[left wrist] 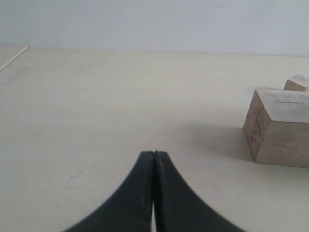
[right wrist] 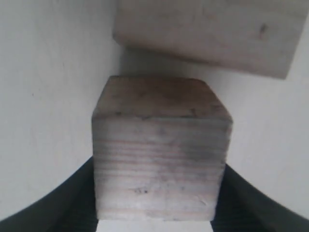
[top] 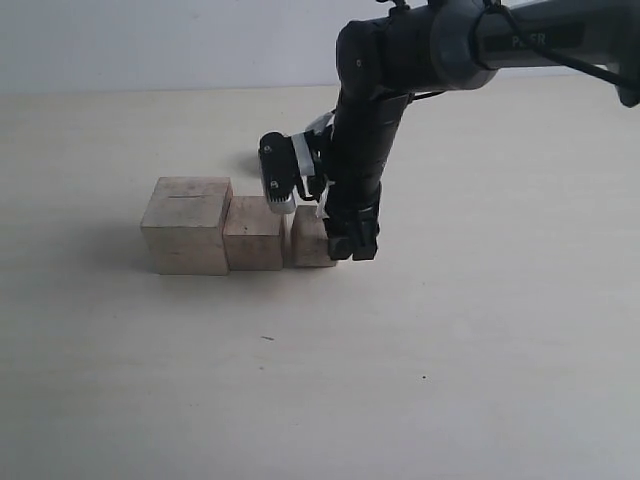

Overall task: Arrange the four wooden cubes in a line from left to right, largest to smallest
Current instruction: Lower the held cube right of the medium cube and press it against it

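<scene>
- Exterior view: your right gripper (top: 342, 244) clamps the third cube (top: 310, 238) on the surface (top: 450, 350), just beside the second cube (top: 252, 232), which touches the largest cube (top: 187, 225).
- Your left gripper (left wrist: 153, 157) is pressed closed, empty, apart from the row.

A pale cream tabletop (top: 470, 360) spreads beneath and all around the right gripper (top: 338, 238), with two tiny dark specks (top: 268, 338) on the camera's side of it. A plain white wall (top: 150, 45) rises beyond. Far ahead of the left gripper (left wrist: 153, 162), off to one side, lies a thin pale strip (left wrist: 13, 59).
</scene>
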`<action>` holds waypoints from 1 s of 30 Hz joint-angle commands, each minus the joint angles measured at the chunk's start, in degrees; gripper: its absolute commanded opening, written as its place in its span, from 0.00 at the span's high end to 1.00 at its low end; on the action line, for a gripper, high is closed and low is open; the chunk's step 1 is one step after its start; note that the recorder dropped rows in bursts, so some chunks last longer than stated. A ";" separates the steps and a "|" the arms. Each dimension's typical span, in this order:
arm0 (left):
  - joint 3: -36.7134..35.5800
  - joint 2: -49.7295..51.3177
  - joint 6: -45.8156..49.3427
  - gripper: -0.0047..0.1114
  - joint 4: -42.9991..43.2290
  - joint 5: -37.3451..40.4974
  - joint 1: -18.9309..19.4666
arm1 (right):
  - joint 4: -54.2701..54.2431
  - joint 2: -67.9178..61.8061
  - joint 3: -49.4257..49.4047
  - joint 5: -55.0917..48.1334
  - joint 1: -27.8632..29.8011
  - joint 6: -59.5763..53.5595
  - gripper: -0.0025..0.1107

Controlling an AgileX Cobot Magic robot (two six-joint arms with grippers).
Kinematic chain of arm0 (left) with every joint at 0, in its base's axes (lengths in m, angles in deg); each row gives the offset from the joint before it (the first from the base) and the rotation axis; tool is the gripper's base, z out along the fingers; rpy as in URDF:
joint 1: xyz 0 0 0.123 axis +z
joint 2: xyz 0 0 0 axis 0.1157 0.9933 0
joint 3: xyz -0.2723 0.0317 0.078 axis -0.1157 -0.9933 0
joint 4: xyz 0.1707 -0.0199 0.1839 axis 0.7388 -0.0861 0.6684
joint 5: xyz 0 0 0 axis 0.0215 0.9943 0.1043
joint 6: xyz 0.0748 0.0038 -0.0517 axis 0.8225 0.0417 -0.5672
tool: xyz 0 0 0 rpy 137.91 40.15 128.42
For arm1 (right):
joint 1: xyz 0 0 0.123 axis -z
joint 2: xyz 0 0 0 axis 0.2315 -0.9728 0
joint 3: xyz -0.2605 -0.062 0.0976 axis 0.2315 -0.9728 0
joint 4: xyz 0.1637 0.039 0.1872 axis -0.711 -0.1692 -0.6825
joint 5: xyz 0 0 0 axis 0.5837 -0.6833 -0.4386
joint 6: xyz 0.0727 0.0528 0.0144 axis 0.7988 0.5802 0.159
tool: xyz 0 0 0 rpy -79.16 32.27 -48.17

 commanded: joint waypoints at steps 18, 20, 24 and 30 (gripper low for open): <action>-0.20 -0.32 -0.48 0.96 0.05 -0.70 -0.08 | -2.69 -2.35 0.00 3.82 -0.11 -1.02 0.98; -0.20 -0.32 -0.48 0.96 0.05 -0.70 -0.08 | -1.87 -2.35 0.00 3.33 -0.11 -0.86 0.98; -0.20 -0.32 -0.48 0.96 0.05 -0.70 -0.08 | 2.08 -1.22 0.00 1.67 -0.11 2.95 0.98; -0.20 -0.32 -0.48 0.96 0.05 -0.70 -0.08 | -0.70 -0.19 0.00 2.02 -0.11 4.58 0.98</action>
